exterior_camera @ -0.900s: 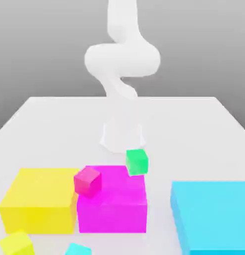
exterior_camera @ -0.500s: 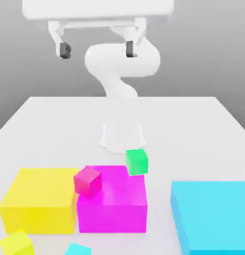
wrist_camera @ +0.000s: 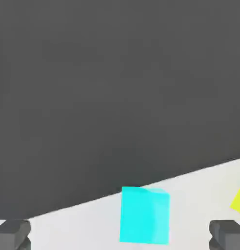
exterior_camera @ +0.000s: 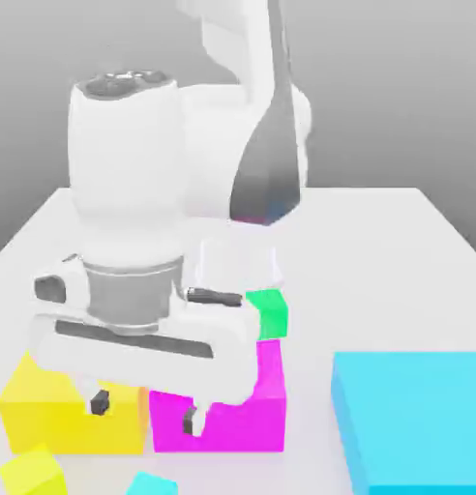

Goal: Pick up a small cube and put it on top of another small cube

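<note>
Although not yet touched, rests alone on the white worktop (exterior_camera: 377, 251) as a small cyan cube (wrist_camera: 144, 215), beneath and ahead of the fingers (wrist_camera: 228, 235), inside the gap between them and a shade nearer one finger than the other. Spread wide, with nothing held and plenty of room on both sides of the cube. Seems turned slightly out of square to the line between the fingers, so probably worth lining the pads up with two opposite flat faces before closing. Looks rigid, plain and smooth, with sharp edges and no give; judged very light for its bulk and unlikely to break. Likely to skid or spin on the worktop if one finger arrives first, hence best centred and pinched evenly, low enough on the side faces to keep it from tipping out. Needs only modest squeeze. Off to one finger's outer side, a small yellow cube (wrist_camera: 239, 197), near but apart from the cyan one and outside the gap. Behind the fingers in the exterior view, a big magenta block (exterior_camera: 252, 411) and a small green cube (exterior_camera: 269, 311), well clear of the grasp.
</note>
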Motion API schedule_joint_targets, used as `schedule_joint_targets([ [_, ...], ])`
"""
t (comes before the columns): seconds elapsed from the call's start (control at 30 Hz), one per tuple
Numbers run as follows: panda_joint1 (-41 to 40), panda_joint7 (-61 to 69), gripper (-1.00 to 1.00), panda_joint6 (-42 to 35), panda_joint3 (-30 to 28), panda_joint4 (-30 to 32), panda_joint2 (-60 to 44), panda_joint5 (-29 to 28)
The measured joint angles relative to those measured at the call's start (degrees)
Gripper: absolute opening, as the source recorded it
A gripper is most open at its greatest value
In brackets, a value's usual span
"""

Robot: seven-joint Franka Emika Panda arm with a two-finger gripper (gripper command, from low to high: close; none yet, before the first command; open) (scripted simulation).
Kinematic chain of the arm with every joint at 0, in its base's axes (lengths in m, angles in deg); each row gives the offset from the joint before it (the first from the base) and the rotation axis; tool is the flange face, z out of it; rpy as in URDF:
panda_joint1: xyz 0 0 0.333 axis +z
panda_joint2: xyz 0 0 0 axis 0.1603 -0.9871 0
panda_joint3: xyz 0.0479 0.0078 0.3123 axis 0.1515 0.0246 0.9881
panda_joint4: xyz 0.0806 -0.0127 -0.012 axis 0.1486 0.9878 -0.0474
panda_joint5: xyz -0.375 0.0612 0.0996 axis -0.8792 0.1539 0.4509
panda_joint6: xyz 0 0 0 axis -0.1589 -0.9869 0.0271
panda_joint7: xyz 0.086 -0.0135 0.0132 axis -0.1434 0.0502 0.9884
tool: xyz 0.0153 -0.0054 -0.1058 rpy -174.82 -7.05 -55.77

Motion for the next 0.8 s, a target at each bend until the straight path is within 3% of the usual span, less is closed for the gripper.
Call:
schedule_joint_targets([
  [0.2,-1.18,0.44,0.0,7.15,0.61,-1.69,-12.47,1.39],
  [0.23,-1.31,0.55,-1.0,8.3,0.77,-2.0,-13.96,1.56],
  [0.47,-1.33,0.52,-1.0,8.36,0.79,-2.01,-14.04,1.54],
  [0.8,-1.34,2.9,-1.0,-2.86,0.0,6.1,5.31,0.33],
])
